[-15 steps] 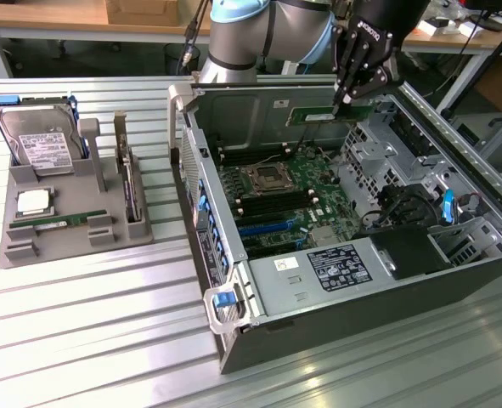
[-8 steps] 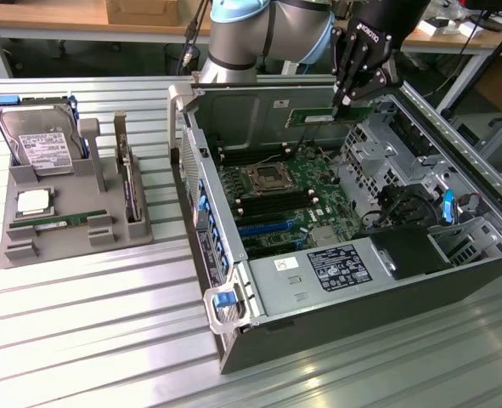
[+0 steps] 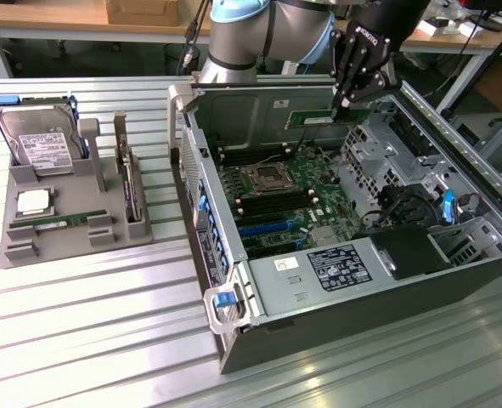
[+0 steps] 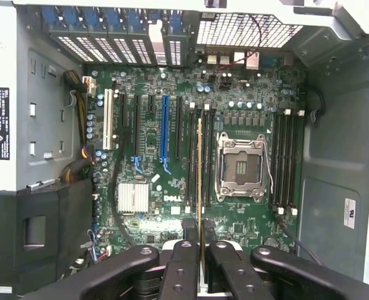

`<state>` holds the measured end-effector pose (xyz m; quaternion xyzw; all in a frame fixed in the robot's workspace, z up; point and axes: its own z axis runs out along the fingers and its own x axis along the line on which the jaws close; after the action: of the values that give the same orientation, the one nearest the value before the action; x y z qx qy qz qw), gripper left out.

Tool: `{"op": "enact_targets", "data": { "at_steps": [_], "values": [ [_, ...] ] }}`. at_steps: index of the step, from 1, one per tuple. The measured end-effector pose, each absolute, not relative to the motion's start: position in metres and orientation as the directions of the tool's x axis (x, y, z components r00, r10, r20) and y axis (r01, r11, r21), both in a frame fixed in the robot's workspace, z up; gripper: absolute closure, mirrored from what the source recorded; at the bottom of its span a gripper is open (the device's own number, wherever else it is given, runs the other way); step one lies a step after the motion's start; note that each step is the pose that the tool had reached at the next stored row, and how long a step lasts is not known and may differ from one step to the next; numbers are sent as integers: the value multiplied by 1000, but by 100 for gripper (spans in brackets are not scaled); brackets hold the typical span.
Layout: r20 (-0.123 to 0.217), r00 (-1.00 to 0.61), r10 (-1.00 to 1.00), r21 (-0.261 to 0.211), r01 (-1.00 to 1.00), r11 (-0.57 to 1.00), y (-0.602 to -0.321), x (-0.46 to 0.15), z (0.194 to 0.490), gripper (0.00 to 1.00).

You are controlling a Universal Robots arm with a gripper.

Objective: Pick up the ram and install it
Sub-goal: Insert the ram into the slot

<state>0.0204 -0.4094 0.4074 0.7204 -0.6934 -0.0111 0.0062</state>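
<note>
**Ram held over the board, not yet seated**

The ram (image 3: pixel 323 117) hangs edge-down, clamped between the jaws of the gripper (image 3: pixel 346 104), above the open case (image 3: pixel 318 327) (pickup evidently done). In the wrist view it runs along the memory slots (image 4: pixel 191 156) beside the CPU socket (image 4: pixel 241 169). Seating, I judge, calls for exact alignment and a straight press.

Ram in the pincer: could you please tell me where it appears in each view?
Exterior view: ram held by the pincer inside the open case, near its far wall, right of centre.
Wrist view: ram edge-on, a thin line between the pincer tips, alongside the CPU socket.
Shared landmark: CPU socket.
</note>
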Motion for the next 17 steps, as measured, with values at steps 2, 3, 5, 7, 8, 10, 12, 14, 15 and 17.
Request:
{"op": "enact_targets", "data": {
  "at_steps": [2, 3, 5, 7, 8, 10, 12, 14, 15, 17],
  "values": [
    [-7, 38, -999, 24, -999, -38, -409, 20, 407, 87],
    [-7, 38, -999, 24, -999, -38, -409, 20, 407, 87],
    [-7, 38, -999, 24, -999, -38, -409, 20, 406, 87],
    [-7, 38, -999, 24, -999, -38, -409, 20, 405, 87],
    [-7, 38, -999, 24, -999, -38, -409, 20, 404, 87],
    [-7, 38, -999, 24, -999, -38, -409, 20, 404, 87],
    [-7, 38, -999, 24, -999, -38, -409, 20, 403, 87],
    [-7, 38, -999, 24, -999, -38, -409, 20, 402, 87],
    [-7, 38, -999, 24, -999, -38, -409, 20, 402, 87],
    [-7, 38, -999, 24, -999, -38, -409, 20, 401, 87]
  ]
}}
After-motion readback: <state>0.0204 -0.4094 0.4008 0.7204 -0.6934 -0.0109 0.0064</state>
